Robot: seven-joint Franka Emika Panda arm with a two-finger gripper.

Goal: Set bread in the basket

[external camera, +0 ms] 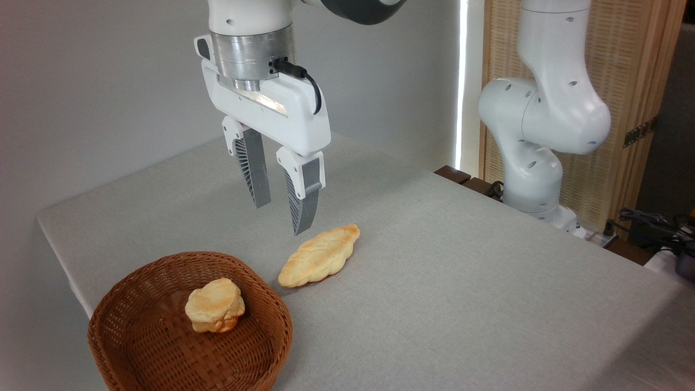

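The released tool (279, 217) is hovering left of the braided loaf (320, 256); descending off-centre, it risks nudging it away from the basket (271, 347).

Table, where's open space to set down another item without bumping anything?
The table is bare right of the braided loaf, and at the far left behind the basket. It is crowded near the front-left corner: basket, bun, loaf, gripper above.

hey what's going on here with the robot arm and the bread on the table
A white robot arm's two-finger gripper hangs open and empty above the grey table, just up and left of the braided golden-tan loaf. The loaf lies on the table beside the round reddish-brown wicker basket, not in it. A small puffy round bun already sits inside the basket.
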